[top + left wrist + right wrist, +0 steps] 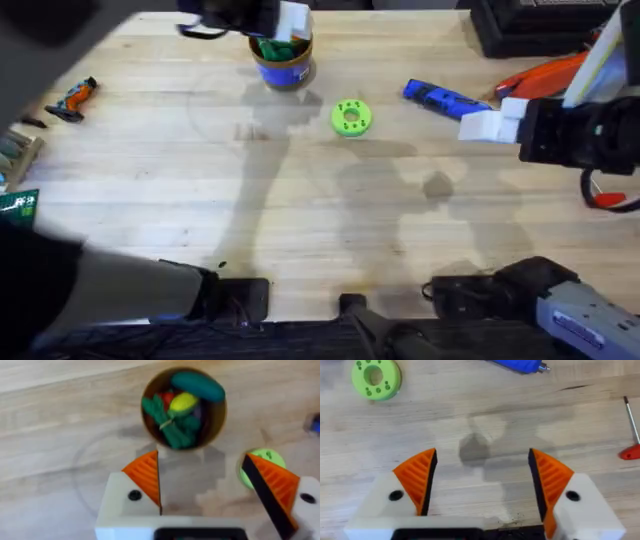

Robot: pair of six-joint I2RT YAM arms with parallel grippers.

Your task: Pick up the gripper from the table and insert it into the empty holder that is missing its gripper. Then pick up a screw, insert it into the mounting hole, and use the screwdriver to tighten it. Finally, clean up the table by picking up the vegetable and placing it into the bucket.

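My left end effector (202, 477) hangs released over the round blue tan-rimmed bucket (218, 420); dark green oval toy vegetable (198, 385) perches upper-right on the heap, may roll out.

Table (300, 200): pale wood, visible grain, matt, smooth. Bucket (216, 422): brown inner wall, dull; blue outside with pale paper-like label in overhead view. Vegetable (197, 386): dark green plastic, smooth, slight sheen. Screwdriver (440, 98): blue plastic body, glossy; short metal tip. Lime-green disc (375, 378): matt plastic. End effector pads (417, 477): orange ribbed plastic on white matt plastic bases.
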